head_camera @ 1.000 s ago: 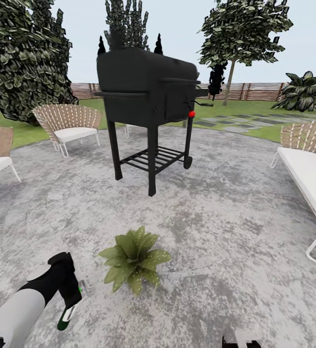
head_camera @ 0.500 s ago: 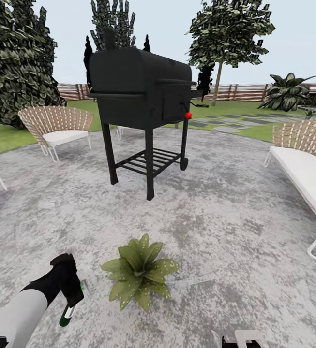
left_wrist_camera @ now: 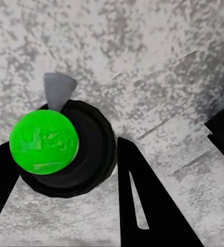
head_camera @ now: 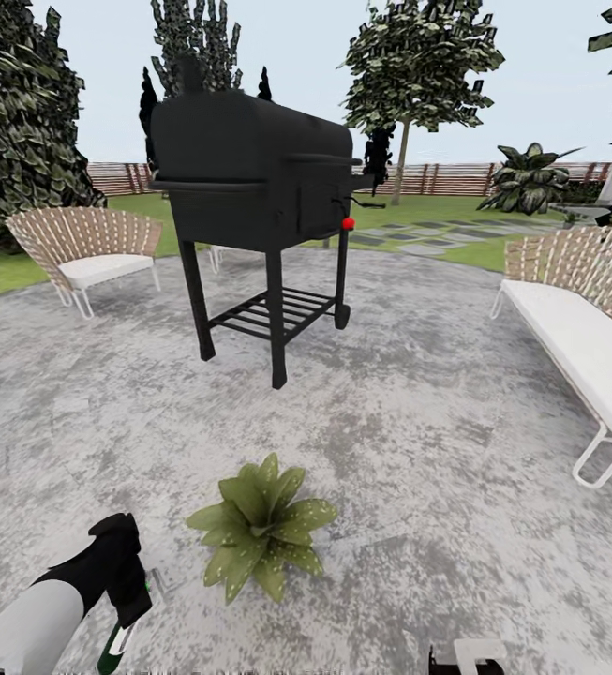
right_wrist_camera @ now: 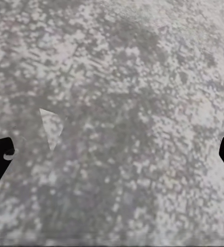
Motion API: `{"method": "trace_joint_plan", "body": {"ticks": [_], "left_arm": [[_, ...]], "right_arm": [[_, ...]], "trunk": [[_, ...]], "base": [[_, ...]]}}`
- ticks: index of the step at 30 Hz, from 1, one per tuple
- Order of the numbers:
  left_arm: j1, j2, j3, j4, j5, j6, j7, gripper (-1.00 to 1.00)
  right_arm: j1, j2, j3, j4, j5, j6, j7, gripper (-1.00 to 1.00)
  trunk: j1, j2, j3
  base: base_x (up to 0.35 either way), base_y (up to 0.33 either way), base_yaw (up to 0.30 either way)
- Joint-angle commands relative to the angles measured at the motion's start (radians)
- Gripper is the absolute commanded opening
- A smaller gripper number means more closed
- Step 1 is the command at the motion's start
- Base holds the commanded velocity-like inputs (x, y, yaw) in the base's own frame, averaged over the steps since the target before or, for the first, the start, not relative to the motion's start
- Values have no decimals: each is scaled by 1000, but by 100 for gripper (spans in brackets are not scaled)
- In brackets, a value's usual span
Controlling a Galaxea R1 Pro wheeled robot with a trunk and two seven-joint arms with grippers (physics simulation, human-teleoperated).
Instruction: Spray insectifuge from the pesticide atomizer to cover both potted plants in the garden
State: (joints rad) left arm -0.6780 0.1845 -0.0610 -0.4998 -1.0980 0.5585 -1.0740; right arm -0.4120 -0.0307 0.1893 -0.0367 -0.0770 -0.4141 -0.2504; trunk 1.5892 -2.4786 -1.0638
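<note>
One potted plant point(head_camera: 261, 525), a low rosette of speckled green leaves, sits on the grey patio of the garden in the head view; its pot is hidden under the leaves. To its left, a little nearer me, my left gripper point(head_camera: 129, 607) is shut on the pesticide atomizer point(head_camera: 114, 645), which hangs below the black hand. In the left wrist view the atomizer point(left_wrist_camera: 44, 143) shows a bright green top in a black ring between the dark fingers point(left_wrist_camera: 142, 206) of the left gripper point(left_wrist_camera: 65, 180). My right gripper point(right_wrist_camera: 112, 154) is open over bare paving.
A black barbecue grill point(head_camera: 249, 178) on legs stands behind the plant. A wicker chair point(head_camera: 81, 248) is at the left and a white-cushioned bench point(head_camera: 577, 328) at the right. Lawn, trees and a slatted fence point(head_camera: 455, 178) lie beyond the patio point(head_camera: 418, 487).
The whole head view has shifted: grill and chairs have slid left, so the camera has turned. The left gripper still holds the atomizer and sits slightly lower in the picture.
</note>
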Motion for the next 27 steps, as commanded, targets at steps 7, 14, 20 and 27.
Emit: {"method": "trace_joint_plan", "body": {"ticks": [7,14,20,27], "left_arm": [[0,-6,9,-2,3,10,48,-100],[0,-11,96,-1,1,9,54,-100],[1,-13,95,0,-5,9,53,-100],[2,-11,97,0,-2,9,54,-100]], "right_arm": [[-1,-2,9,1,-7,-3,-1,100],[0,-1,9,1,-7,-3,-2,100],[-1,5,9,0,-9,-3,-3,100],[0,1,9,1,-9,-3,-1,100]], "trunk": [[-1,0,3],[-1,0,8],[-1,0,8],[-1,0,12]], "base": [[-206,252,-242],[34,332,-248],[126,313,-18],[36,325,-196]]}}
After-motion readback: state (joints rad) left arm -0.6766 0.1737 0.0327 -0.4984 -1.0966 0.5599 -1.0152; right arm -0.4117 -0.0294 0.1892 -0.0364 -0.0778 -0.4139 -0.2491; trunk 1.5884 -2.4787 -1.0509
